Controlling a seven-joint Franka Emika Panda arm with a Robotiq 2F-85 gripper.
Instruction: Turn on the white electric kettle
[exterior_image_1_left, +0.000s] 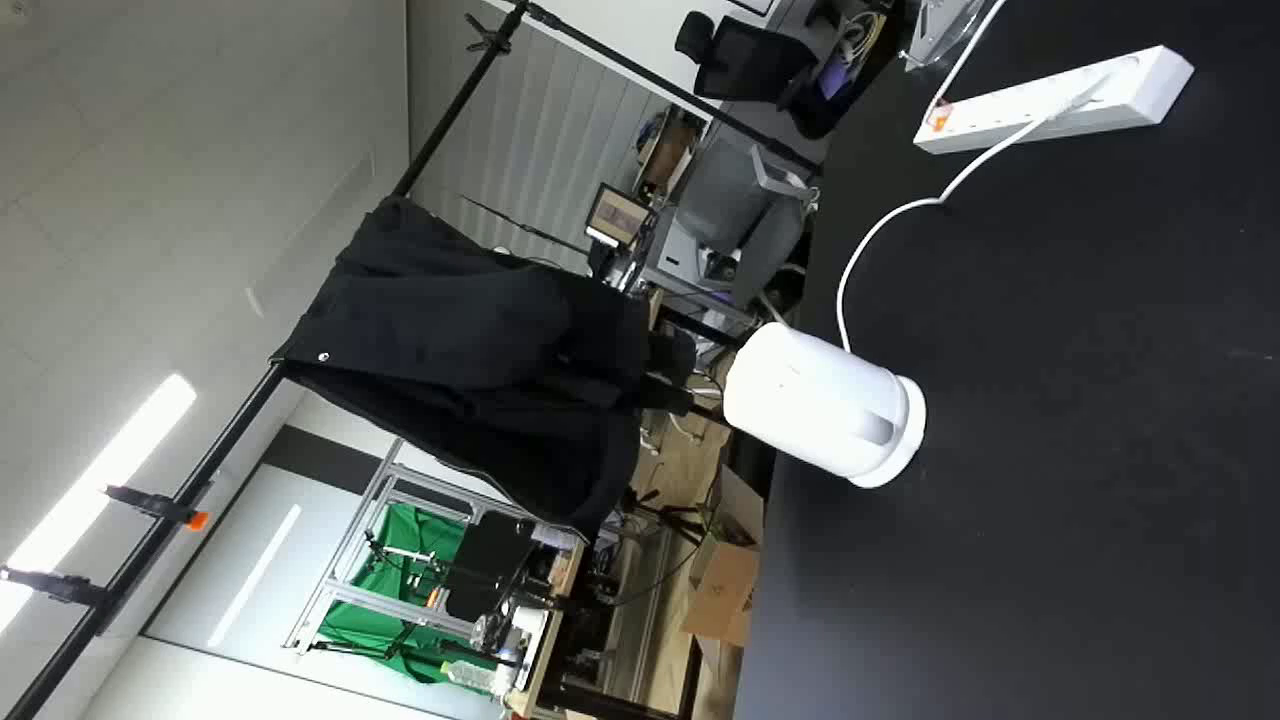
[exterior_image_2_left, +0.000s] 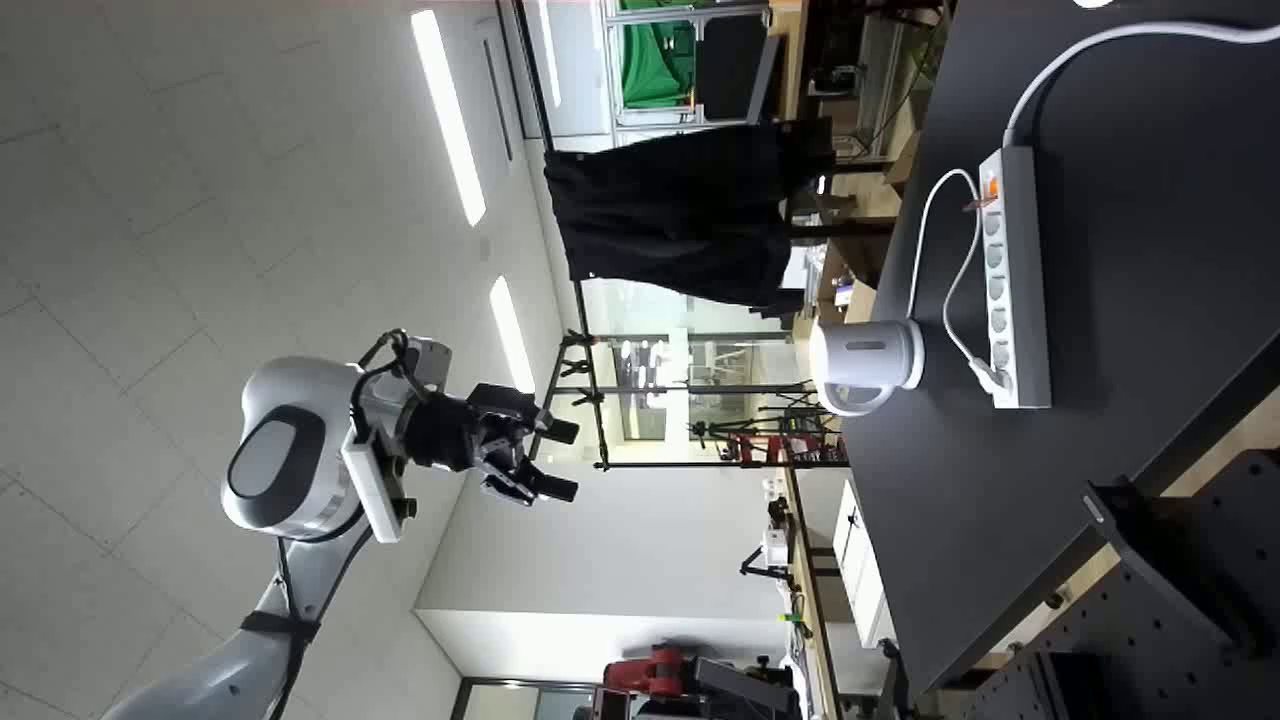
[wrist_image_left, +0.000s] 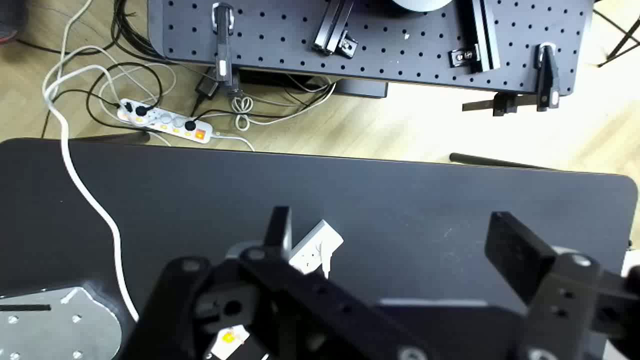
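Observation:
The white electric kettle (exterior_image_1_left: 820, 405) stands upright on the black table in both exterior views, which are turned sideways. In an exterior view the kettle (exterior_image_2_left: 868, 355) shows its handle and a grey window on its side. A thin white cord (exterior_image_1_left: 880, 225) runs from it to the white power strip, plugged in at one end. My gripper (exterior_image_2_left: 567, 460) is open and empty, high above the table and well apart from the kettle. In the wrist view the gripper's fingers (wrist_image_left: 395, 237) are wide apart with nothing between them. The kettle is hidden or out of view there.
The white power strip (exterior_image_1_left: 1060, 100) with an orange switch lies on the black table (exterior_image_1_left: 1050, 500); the wrist view shows it partly behind a finger (wrist_image_left: 317, 250). A thick white cable (wrist_image_left: 100, 210) crosses the table near a grey metal plate (wrist_image_left: 60, 325). A perforated black bench (wrist_image_left: 390, 55) stands beyond the table edge.

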